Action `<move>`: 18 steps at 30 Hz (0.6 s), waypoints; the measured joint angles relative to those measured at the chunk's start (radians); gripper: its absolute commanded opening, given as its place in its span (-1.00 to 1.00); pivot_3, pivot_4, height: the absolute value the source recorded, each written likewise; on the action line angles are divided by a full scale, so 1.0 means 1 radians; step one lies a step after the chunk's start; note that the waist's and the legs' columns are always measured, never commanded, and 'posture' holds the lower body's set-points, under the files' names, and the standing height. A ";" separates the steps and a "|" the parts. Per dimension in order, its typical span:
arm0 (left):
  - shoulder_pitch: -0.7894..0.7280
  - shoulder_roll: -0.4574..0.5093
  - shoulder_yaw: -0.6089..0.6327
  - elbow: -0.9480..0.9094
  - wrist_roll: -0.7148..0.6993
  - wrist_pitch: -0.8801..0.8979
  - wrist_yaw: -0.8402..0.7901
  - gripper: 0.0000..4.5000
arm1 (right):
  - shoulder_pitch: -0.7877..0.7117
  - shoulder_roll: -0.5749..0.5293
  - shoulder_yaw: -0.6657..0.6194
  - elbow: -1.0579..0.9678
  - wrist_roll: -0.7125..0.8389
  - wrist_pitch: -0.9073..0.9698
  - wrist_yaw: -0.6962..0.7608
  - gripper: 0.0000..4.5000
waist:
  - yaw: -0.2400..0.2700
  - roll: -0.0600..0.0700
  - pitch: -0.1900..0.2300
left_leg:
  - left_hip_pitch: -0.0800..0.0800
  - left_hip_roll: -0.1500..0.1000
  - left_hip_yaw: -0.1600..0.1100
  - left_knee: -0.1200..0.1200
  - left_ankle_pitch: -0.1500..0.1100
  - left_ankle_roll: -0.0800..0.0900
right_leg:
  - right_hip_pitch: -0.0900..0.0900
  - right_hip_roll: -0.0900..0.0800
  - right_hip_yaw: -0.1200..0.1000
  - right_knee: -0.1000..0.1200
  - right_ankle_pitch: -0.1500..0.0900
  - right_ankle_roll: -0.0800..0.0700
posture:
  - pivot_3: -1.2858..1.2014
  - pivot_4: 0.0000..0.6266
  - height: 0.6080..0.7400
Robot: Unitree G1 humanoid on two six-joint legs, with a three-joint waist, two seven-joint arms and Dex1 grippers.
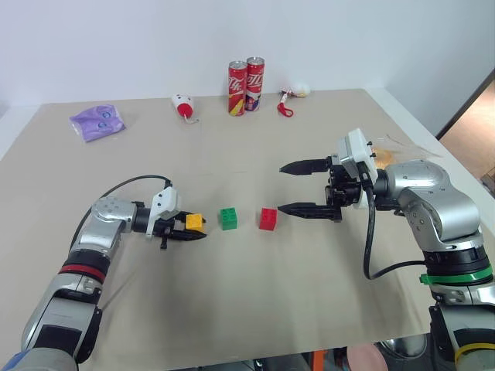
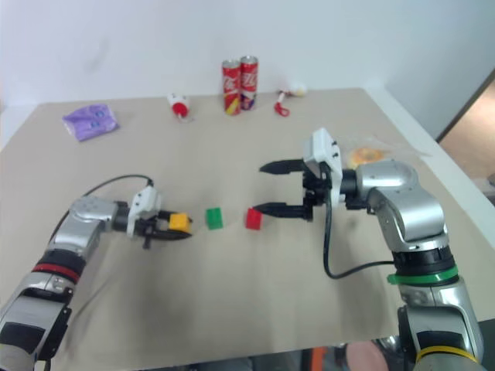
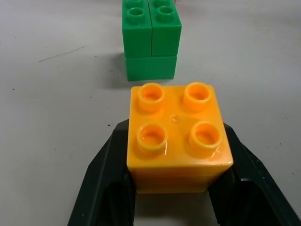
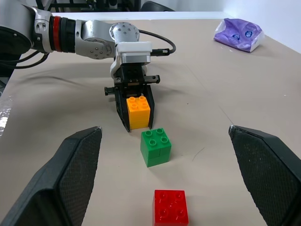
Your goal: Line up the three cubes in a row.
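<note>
While your head views take in the whole tabletop [image 1: 255, 309], with two soda cans [image 1: 246, 86] and a purple pouch [image 1: 97, 121] at its far side, your left wrist view gives the close detail: both black fingers [image 3: 101, 183] pressed against the sides of the yellow-orange cube [image 3: 178, 136], the green cube [image 3: 150, 40] just beyond it; so your left claw [image 1: 189, 229] is closed on that cube; your right claw [image 1: 298, 188] stands spread wide and holds nothing, its fingers well above the table and the red cube [image 1: 268, 219]; green cube sits between the other two.
</note>
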 measured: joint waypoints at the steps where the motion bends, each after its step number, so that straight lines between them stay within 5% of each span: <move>1: 0.000 0.000 0.000 0.002 0.000 0.001 -0.008 0.22 | -0.002 0.001 0.000 0.005 -0.001 -0.001 0.000 1.00 | 0.000 0.000 0.000 | 0.000 0.000 0.000 0.000 0.000 0.000 | 0.000 0.000 0.000 0.000 0.000 0.000 | 0.03 -0.52 1.00; 6: 0.003 0.000 0.000 0.001 -0.001 0.003 -0.013 0.95 | -0.012 0.006 0.001 0.017 -0.002 -0.006 0.002 1.00 | 0.001 0.000 0.000 | 0.000 0.000 0.000 0.001 0.002 0.003 | 0.000 0.000 0.000 0.000 0.002 -0.003 | 0.03 -0.52 1.00; 18: 0.028 0.046 0.025 -0.012 0.003 -0.001 0.037 0.95 | -0.043 0.020 0.011 0.047 -0.004 -0.019 0.028 1.00 | -0.011 0.000 0.000 | 0.001 0.003 0.000 -0.001 0.006 0.008 | -0.001 0.004 0.002 0.000 0.005 -0.007 | 0.03 -0.52 1.00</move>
